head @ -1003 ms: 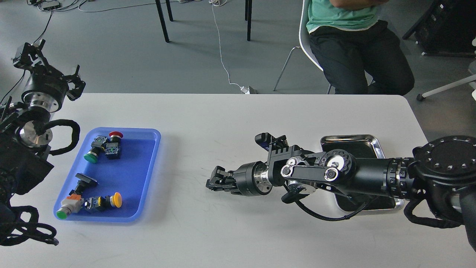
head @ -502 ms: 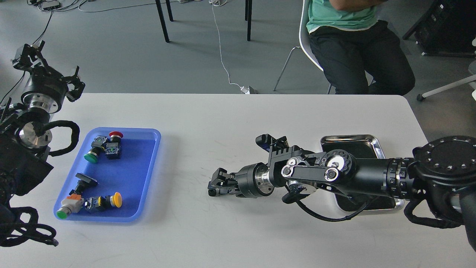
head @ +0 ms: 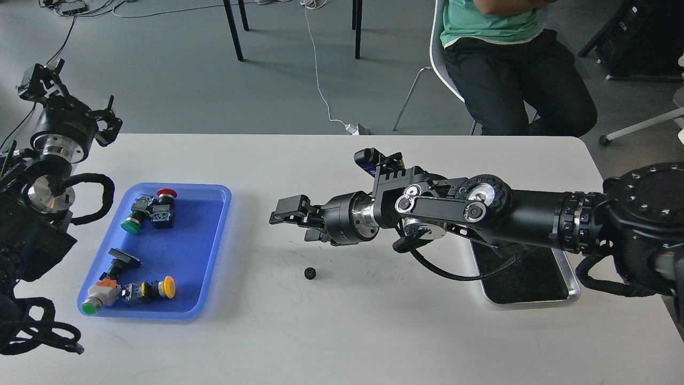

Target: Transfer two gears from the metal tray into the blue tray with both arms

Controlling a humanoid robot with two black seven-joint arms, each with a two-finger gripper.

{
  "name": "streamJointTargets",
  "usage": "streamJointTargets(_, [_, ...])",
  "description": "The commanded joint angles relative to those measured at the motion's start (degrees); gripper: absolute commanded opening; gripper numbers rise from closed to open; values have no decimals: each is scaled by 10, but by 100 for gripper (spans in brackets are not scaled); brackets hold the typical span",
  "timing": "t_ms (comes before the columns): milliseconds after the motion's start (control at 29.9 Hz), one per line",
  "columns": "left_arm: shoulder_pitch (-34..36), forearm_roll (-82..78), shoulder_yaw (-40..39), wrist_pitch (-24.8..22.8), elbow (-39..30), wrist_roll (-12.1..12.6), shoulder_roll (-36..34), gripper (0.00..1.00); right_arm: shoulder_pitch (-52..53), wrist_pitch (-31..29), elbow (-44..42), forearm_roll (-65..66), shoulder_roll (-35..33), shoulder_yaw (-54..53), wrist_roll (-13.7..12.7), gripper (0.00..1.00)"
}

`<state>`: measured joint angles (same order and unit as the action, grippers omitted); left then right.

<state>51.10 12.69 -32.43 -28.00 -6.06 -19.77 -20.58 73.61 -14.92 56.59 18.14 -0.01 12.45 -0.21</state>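
One tiny black gear (head: 310,273) lies on the white table between the two trays, apart from both. My right gripper (head: 295,220) hovers just above and behind it, open and empty. The second gear is not in view. The metal tray (head: 573,283) stands at the right, largely covered by my right arm; its visible dark floor shows no gear. The blue tray (head: 223,224) stands at the left and holds no gear. My left gripper (head: 72,99) is raised beyond the table's far left corner, fingers spread, empty.
Several push-button switches with red (head: 166,193), green (head: 129,226) and yellow (head: 168,287) caps lie in the blue tray. A seated person (head: 513,64) is behind the table's far right edge. Chair legs and cables are on the floor beyond.
My right gripper, which was low on the table, has opened and lifted up and to the left. The gear now lies on the table where the gripper was. The left arm has not moved.
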Motion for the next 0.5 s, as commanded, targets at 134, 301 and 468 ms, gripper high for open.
streamJointTargets(134, [1, -1, 8, 0, 0, 4, -2, 99, -15, -3, 52, -21, -178, -123, 4, 88])
streamJointTargets(301, [9, -6, 35, 0, -2, 5, -2, 99, -80, -1, 66, -47, -313, -234, 11, 88])
streamJointTargets(468, [42, -56, 74, 0, -3, 5, 5, 99, -207, -5, 64, -48, -389, -426, 12, 89])
